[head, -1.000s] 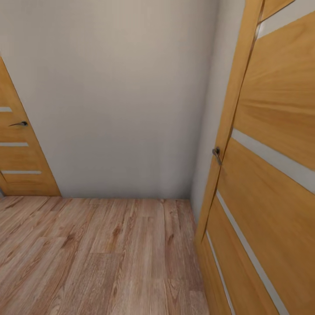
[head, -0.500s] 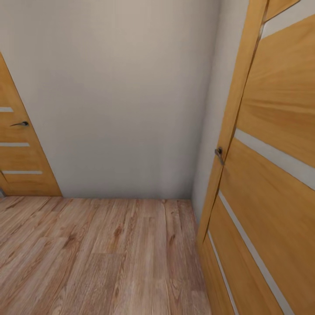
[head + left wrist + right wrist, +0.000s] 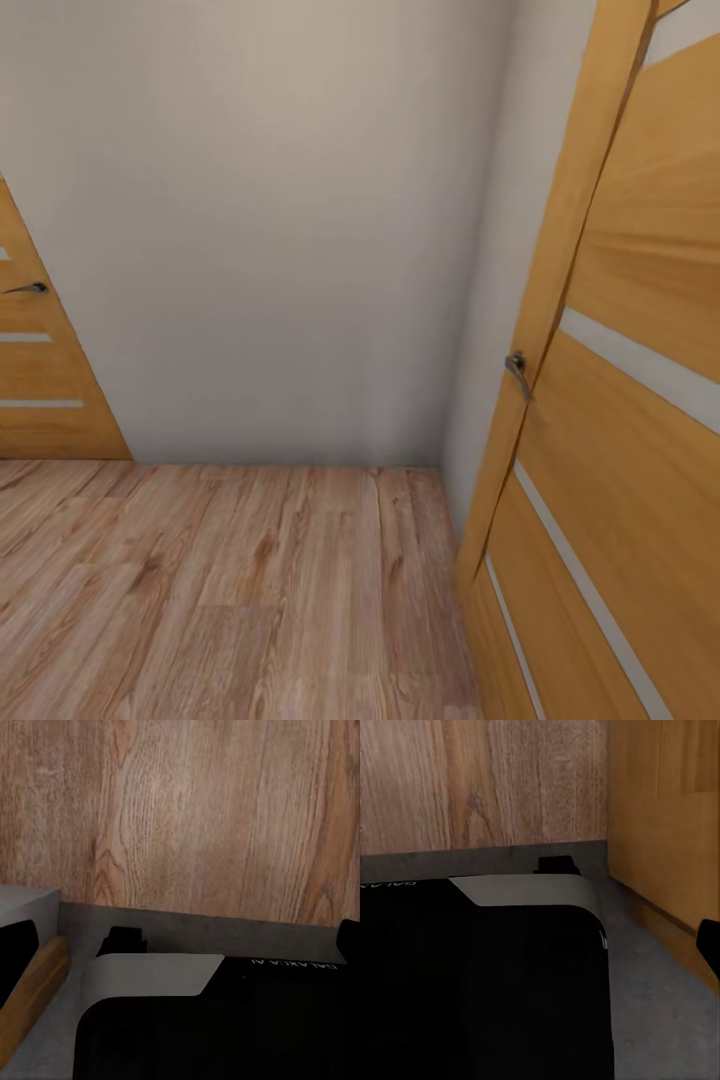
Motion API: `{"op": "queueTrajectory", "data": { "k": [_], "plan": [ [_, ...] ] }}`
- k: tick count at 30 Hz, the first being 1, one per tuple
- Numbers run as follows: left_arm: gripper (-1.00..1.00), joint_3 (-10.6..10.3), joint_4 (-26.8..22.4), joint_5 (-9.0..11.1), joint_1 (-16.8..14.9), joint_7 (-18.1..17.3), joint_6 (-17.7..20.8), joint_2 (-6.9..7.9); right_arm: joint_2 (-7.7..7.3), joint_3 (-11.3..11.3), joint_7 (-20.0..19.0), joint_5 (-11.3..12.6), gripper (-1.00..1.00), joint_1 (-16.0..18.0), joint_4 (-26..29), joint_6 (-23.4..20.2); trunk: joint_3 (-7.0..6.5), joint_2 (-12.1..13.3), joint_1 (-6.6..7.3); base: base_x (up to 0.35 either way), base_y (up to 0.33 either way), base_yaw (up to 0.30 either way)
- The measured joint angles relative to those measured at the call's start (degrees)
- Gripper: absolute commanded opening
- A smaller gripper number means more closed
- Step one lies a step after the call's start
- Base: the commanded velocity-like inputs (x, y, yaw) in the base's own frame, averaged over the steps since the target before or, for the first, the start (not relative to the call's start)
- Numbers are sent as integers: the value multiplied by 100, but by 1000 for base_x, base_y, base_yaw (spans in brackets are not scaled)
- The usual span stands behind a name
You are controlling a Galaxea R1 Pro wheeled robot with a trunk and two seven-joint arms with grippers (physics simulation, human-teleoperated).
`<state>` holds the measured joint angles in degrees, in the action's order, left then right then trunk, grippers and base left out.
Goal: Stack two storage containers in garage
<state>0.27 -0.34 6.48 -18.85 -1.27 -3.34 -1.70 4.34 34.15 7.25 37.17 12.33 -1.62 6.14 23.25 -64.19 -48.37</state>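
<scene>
1. Jaws first: both wrist views look down past the robot's dark base [image 3: 225, 1020] to the floor, and dark fingertips show at both side edges of the left view, spread wide, with one at the right edge of the right view.
2. Nothing orange-red appears in the pictures. Where the storage containers are, these views don't say.
3. Outward now: light wood-plank flooring [image 3: 250, 590] runs up to a plain pale wall [image 3: 270, 230] dead ahead.
4. On the right, close by, an open light-wood door [image 3: 620, 450] with its lever handle [image 3: 518, 368]. Far left, a second door [image 3: 40, 380] of the same kind.
5. The change: against a second ago, the whole head view has shifted. The left door slides toward the edge, the right door looms nearer. That's the camera moving, not the doors.
6. My read: a transit stretch, with the robot working round the open door.
</scene>
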Motion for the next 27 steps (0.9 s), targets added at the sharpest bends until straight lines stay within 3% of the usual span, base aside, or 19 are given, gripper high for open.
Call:
{"op": "queueTrajectory", "data": {
  "k": [10,21,27],
  "plan": [
    [100,0,-2,16,1,0,0,4,3,3,0,0,100,1,3,-1,0,0,-1,289,0,85],
    [100,0,-2,16,1,0,0,4,1,3,0,0,100,1,2,-2,0,1,-3,31,0,264],
    [100,0,0,15,0,0,0,-1,0,-1,0,0,100,0,2,6,0,0,-1,115,0,81]
  ]
}}
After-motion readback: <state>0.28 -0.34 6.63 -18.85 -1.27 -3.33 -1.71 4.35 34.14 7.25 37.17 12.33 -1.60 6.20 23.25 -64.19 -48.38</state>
